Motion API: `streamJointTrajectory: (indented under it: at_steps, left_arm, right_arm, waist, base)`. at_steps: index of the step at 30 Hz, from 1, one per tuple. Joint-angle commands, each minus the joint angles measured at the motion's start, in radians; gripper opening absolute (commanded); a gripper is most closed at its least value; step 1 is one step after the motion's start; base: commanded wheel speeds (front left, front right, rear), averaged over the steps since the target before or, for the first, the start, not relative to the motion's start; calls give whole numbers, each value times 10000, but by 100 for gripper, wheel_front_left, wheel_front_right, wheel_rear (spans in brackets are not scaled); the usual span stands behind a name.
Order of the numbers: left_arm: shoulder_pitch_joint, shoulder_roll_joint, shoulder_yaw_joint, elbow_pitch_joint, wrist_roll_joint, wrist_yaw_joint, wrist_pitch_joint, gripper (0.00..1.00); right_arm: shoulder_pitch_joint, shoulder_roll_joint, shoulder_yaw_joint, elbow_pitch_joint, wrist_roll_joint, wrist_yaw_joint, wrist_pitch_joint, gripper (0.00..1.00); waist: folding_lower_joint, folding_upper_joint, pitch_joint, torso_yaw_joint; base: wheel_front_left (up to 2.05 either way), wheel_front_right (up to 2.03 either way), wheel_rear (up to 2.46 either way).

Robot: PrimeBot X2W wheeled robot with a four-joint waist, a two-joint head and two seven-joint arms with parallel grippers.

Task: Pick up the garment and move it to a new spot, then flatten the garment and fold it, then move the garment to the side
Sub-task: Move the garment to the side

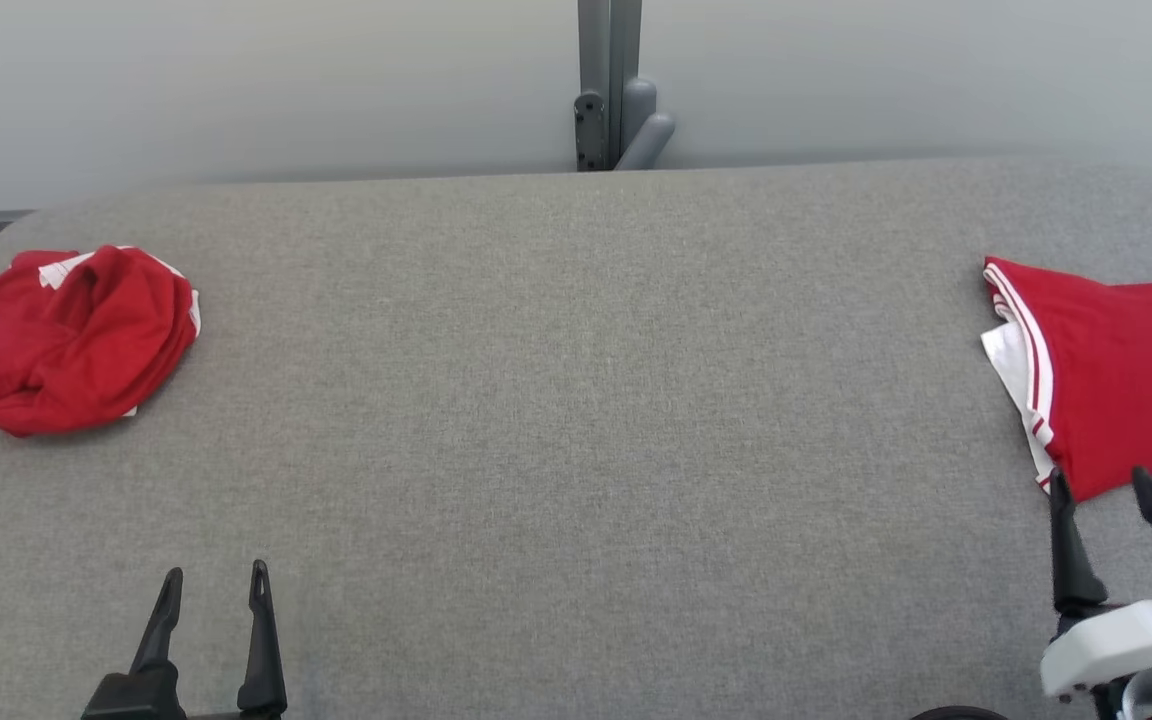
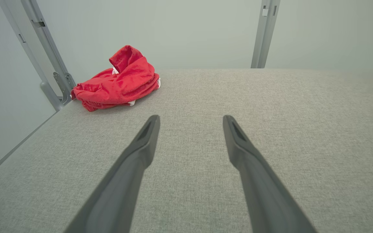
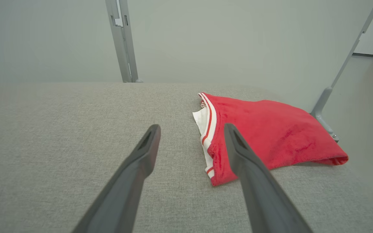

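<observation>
A folded red garment (image 1: pixel 1126 370) with white striped trim lies flat at the table's right edge, also seen as the folded garment (image 3: pixel 264 129) in the right wrist view. My right gripper (image 1: pixel 1101 483) hovers open just in front of its near corner, with nothing between the fingers; it is the right gripper (image 3: pixel 191 129) in its own view. A second red garment (image 1: pixel 66 335) sits crumpled in a heap at the far left, the crumpled garment (image 2: pixel 118 82) in the left wrist view. My left gripper (image 1: pixel 214 580) stands open and empty near the front edge, well short of the heap; it is the left gripper (image 2: pixel 191 119) in its own view.
The grey fabric table (image 1: pixel 576 400) stretches wide between the two garments. A grey metal post (image 1: pixel 611 85) rises behind the far edge against a pale wall. Frame struts (image 2: pixel 44 48) stand at the left corner, and another strut (image 3: pixel 329 97) at the right edge.
</observation>
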Motion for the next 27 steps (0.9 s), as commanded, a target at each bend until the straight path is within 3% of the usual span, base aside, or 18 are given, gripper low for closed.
streamJointTrajectory:
  at_steps: [1,5,10,27]
  left_arm:
    - [193,3,14,50,5,61,1,100]
    - [323,-15,74,39,-51,79,1,100]
    - [532,-22,122,-150,-216,-201,1,100]
    - [248,-28,-369,-14,-317,-588,1,100]
  right_arm:
    - [347,353,15,-116,42,-16,-80,100]
    - [1156,1021,112,-808,-397,-16,-74,100]
    - [1656,1428,256,-1411,-1082,-13,-77,100]
    - [1775,1827,225,-1721,-1465,-16,-77,100]
  waist:
    - [1,120,-745,262]
    - [1,120,-854,257]
    - [1,120,-851,221]
    - [1,120,-869,398]
  base:
    - [0,0,0]
    - [0,0,0]
    - [0,0,0]
    - [0,0,0]
